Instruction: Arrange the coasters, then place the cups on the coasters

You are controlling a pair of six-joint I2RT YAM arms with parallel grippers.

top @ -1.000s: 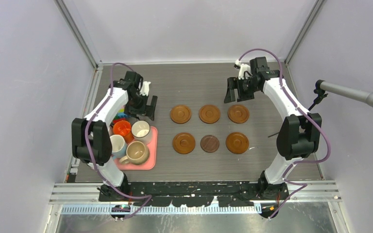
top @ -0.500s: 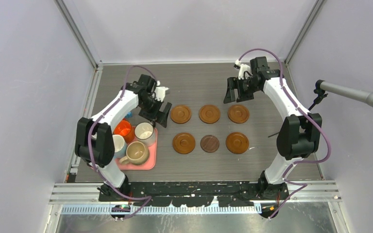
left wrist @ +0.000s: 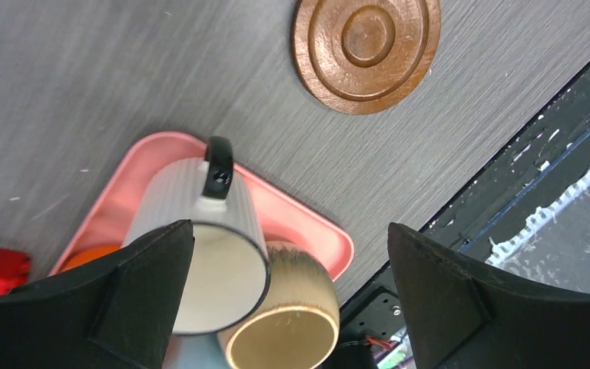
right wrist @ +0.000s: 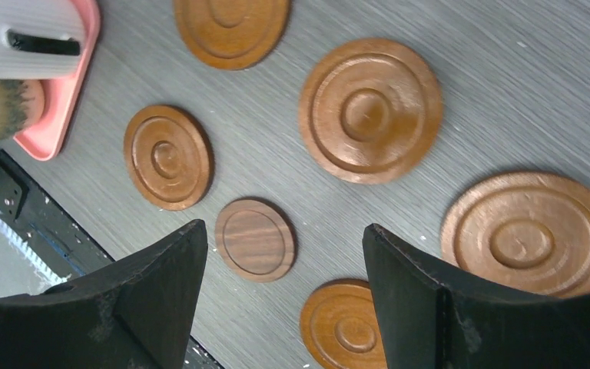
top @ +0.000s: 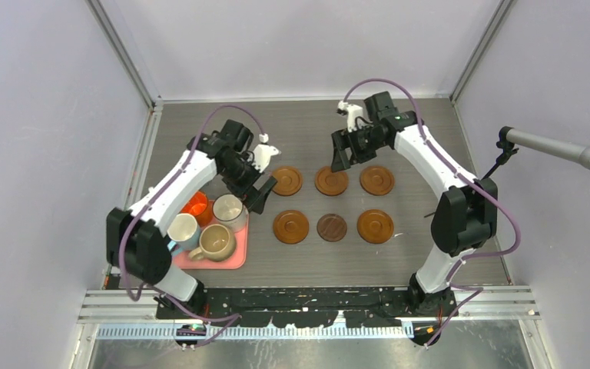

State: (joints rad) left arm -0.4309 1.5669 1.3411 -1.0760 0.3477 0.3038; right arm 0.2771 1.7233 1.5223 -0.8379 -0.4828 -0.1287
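Six coasters point(top: 332, 227) set in two rows of three on tabletop point(top: 299, 127), all bare. Four cups visible, packed touching on pink tray point(top: 234, 263) at left.

Left end effector point(left wrist: 288, 227) spread, empty, hovering over tray's far right corner. White ribbed cup point(left wrist: 192, 211) just below it, upright, nearer one finger; black handle on side away from tan cup point(left wrist: 284, 338).

Tan cup touches white cup, so finger room likely tight.

Right end effector point(right wrist: 284, 228) spread, empty, above coaster grid, well apart from cups.

Left arm nearer. Judged next: left arm withdraws, right goes to white cup.
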